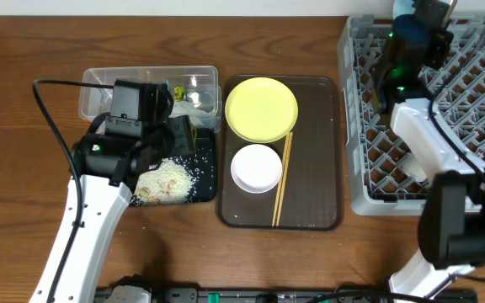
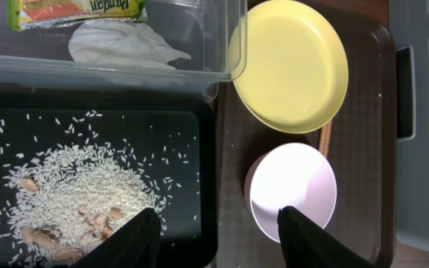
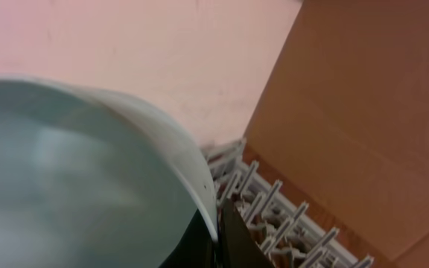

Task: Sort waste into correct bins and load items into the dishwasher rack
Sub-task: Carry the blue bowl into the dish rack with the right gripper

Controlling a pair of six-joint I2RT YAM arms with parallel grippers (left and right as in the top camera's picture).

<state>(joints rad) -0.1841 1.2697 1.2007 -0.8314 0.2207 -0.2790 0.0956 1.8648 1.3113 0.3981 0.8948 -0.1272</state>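
Left gripper [image 2: 218, 237] half-open, pointed down — right gripper [image 3: 216, 242] pinched shut, arm outstretched.

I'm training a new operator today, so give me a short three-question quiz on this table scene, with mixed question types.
1. True or false: the chopsticks lie on the brown serving tray, beside the white bowl.
2. Multiple choice: where is the loose rice? A) clear tub. B) black tray. C) yellow plate.
3. Fill in: the right gripper is shut on the rim of the ____.

Key: 1 true. 2 B. 3 light blue bowl.
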